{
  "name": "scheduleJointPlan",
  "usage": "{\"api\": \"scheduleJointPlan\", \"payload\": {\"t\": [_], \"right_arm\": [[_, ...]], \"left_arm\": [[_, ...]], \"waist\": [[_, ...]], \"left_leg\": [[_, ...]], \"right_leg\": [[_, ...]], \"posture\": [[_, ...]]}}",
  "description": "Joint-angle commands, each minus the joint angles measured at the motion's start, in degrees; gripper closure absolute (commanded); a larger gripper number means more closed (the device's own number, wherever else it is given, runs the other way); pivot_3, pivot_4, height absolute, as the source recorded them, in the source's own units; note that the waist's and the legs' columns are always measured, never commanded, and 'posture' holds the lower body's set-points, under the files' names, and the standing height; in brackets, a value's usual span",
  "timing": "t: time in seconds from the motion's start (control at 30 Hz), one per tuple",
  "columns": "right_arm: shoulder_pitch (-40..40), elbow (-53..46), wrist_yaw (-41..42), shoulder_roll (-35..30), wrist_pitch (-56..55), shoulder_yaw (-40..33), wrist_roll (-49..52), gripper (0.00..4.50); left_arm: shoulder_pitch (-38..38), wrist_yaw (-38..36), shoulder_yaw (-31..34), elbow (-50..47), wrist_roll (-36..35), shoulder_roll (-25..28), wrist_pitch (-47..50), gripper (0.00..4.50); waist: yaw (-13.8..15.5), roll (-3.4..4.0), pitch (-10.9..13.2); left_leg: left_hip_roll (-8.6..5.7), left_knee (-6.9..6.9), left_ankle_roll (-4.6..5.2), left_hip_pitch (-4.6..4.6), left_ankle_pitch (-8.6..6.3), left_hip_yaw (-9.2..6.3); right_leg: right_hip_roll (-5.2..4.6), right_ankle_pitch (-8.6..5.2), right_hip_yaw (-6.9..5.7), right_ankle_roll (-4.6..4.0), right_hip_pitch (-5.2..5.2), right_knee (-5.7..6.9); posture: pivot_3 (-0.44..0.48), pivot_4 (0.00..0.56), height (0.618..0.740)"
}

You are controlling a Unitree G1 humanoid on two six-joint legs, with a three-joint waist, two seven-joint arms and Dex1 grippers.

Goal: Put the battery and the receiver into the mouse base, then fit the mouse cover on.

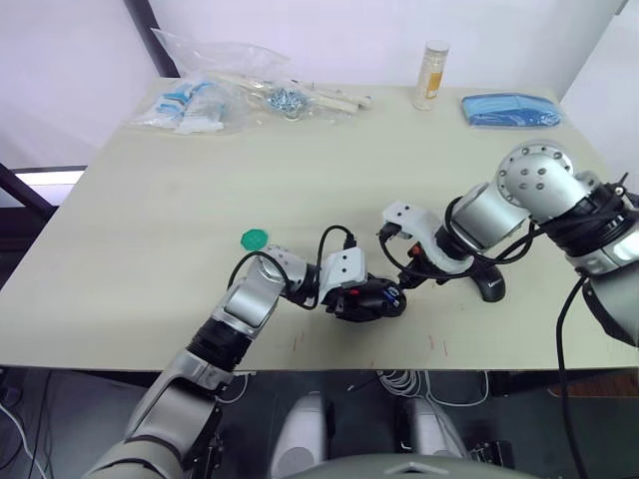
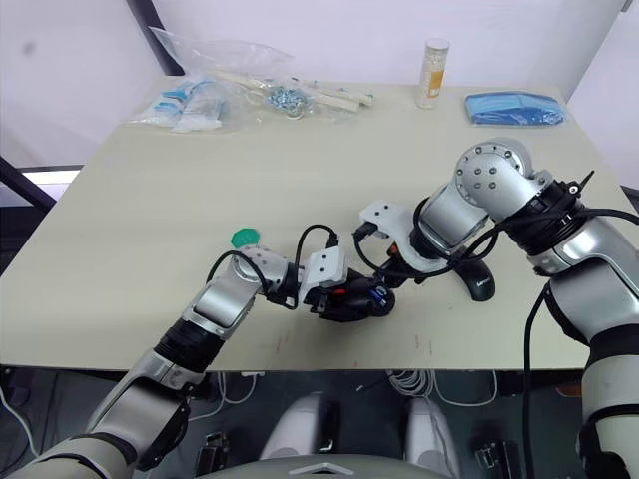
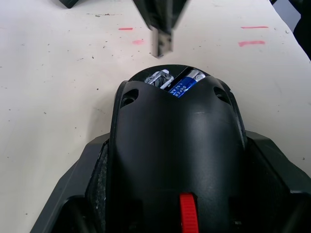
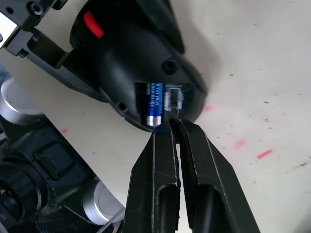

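Observation:
My left gripper (image 1: 361,299) is shut on the black mouse base (image 3: 177,145), its fingers (image 3: 85,194) clamping both sides; the red scroll wheel faces the wrist. The blue battery (image 3: 185,84) lies in the open compartment at the base's far end. My right gripper (image 4: 174,121) hovers just off that end, shut on the small silver receiver (image 3: 163,43), which is close to the compartment but apart from it. The glossy black mouse cover (image 1: 489,284) lies on the table under my right arm.
A green round disc (image 1: 256,239) lies left of the mouse base. At the table's far edge are clear plastic bags of parts (image 1: 215,100), a small bottle (image 1: 431,75) and a blue pack (image 1: 511,110). Red marks (image 3: 252,42) dot the tabletop near the base.

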Motion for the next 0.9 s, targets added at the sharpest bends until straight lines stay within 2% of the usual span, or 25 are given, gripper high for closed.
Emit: {"api": "scheduleJointPlan", "payload": {"t": [0.03, 0.9], "right_arm": [[-0.32, 0.35, -1.85, -0.09, 0.28, -1.12, 1.78, 4.5], [1.61, 2.52, -3.26, 4.3, 0.28, -3.56, -2.89, 4.5]], "left_arm": [[1.88, 0.77, -3.07, 1.69, 2.23, 0.36, 2.94, 1.57], [2.67, 1.39, -3.27, -0.76, 1.46, 0.78, 5.19, 1.57]], "waist": [[-0.01, 0.0, 0.0], [-0.08, 0.03, -0.01]], "left_leg": [[0.0, 0.0, 0.0, 0.0, 0.0, -0.02], [0.01, -0.01, 0.0, -0.06, 0.0, -0.29]], "right_leg": [[0.0, 0.0, -0.02, 0.0, 0.01, 0.0], [0.04, -0.01, -0.29, 0.01, 0.03, 0.0]], "posture": [[0.0, 0.15, 0.74], [0.0, 0.15, 0.74]]}}
